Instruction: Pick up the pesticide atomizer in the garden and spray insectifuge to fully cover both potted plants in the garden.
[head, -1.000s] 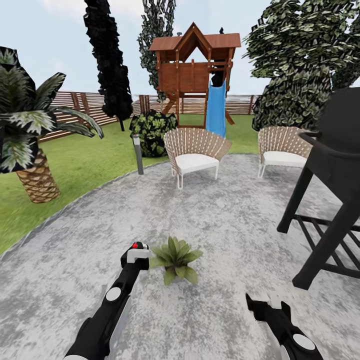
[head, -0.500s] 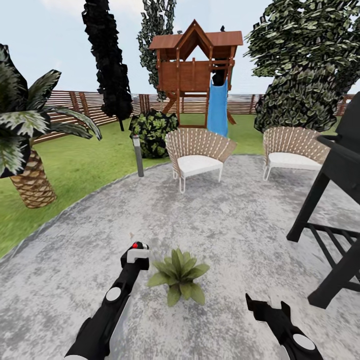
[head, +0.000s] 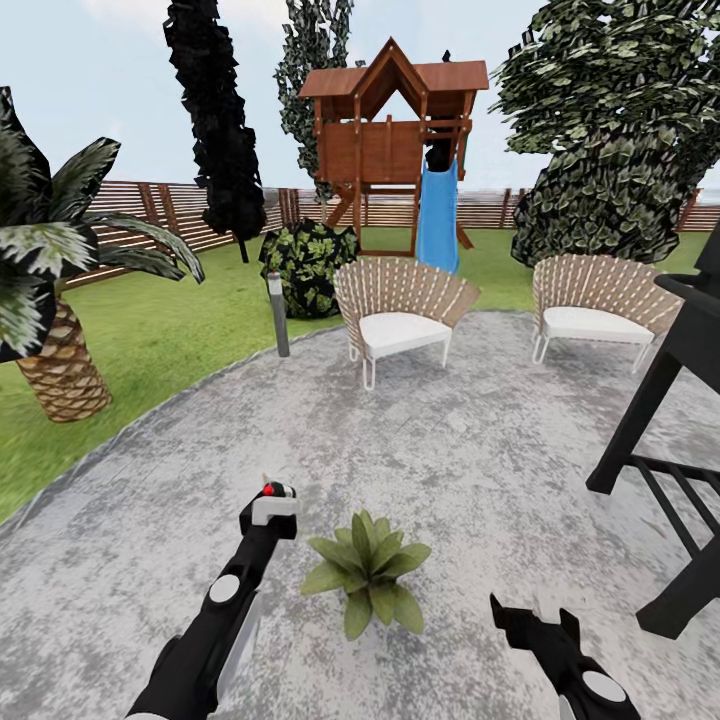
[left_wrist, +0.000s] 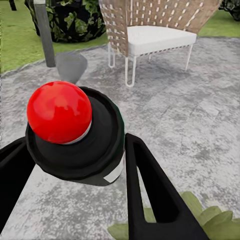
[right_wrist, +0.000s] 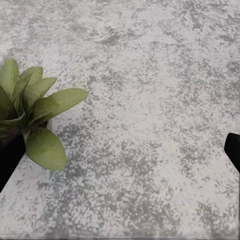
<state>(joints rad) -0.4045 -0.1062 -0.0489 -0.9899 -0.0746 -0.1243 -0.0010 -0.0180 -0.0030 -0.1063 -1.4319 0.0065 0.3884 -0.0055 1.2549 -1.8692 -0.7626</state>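
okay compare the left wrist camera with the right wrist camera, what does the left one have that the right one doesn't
Left wrist view alone: the pesticide atomizer, red dot on its head, clamped between the left gripper fingers, plus a wicker chair, a grey bollard lamp, a dark bush and lawn.

Right wrist view alone: the right gripper's dark fingertips at the frame edges, spread wide with nothing between.

Both: the mottled grey patio and leaves of the potted plant.
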